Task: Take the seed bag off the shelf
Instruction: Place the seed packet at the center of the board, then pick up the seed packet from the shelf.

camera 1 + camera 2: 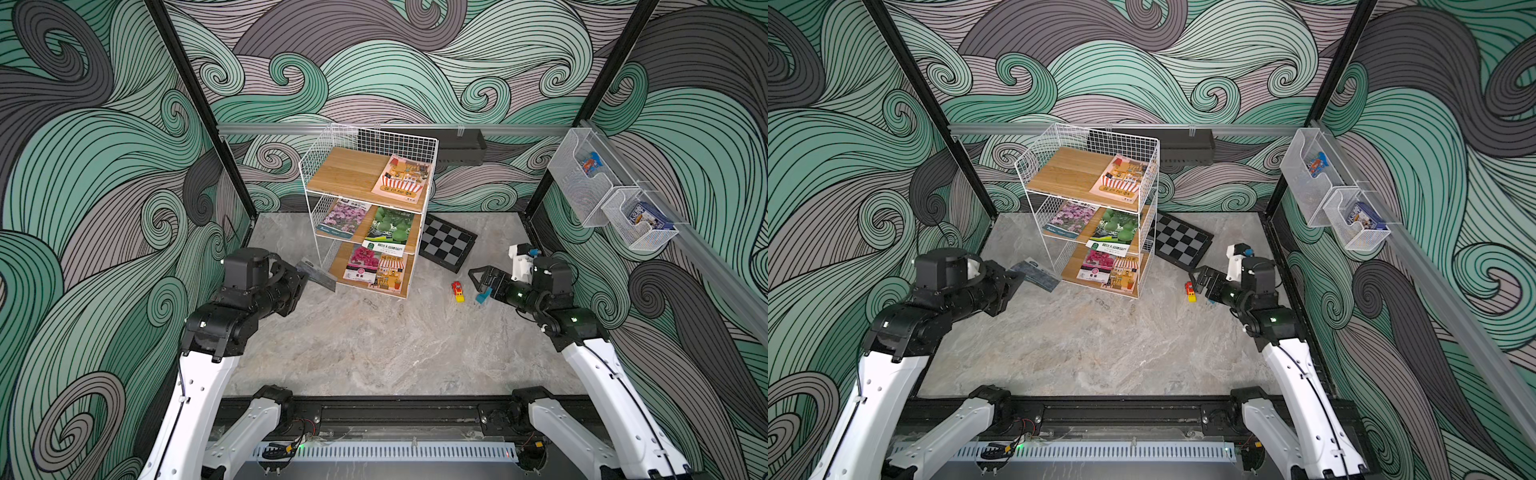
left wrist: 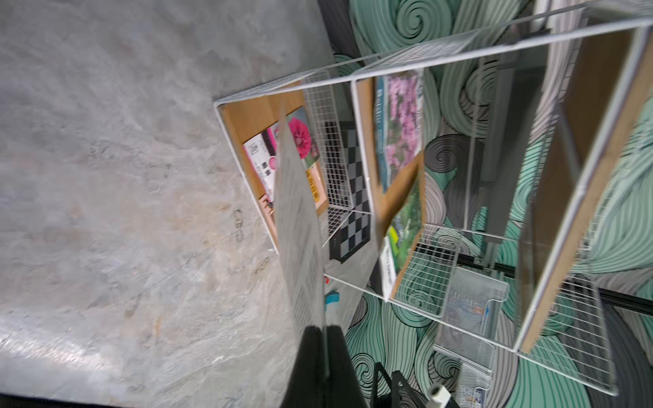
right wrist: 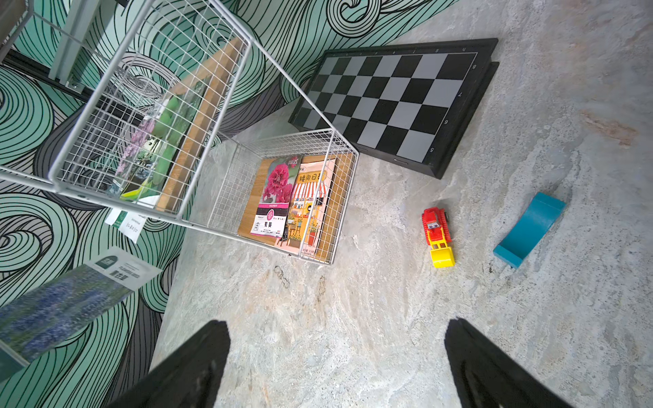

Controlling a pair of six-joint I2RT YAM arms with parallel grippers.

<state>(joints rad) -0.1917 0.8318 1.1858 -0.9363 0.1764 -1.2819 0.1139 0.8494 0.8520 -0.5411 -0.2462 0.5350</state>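
The left gripper (image 1: 300, 274) is closed tight on the blue seed bag (image 1: 319, 275), which is just left of the shelf (image 1: 340, 170), outside it. The right gripper (image 1: 482, 282) stands wide open and empty, near a toy car (image 1: 458, 291).

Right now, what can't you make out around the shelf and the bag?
- Seed bag: edge-on and blurred in left wrist view; cut by frame edge in right wrist view.
- Shelf: lower tiers' rear hidden under boards above, both top views.
- Wall bins: contents too small, top views.
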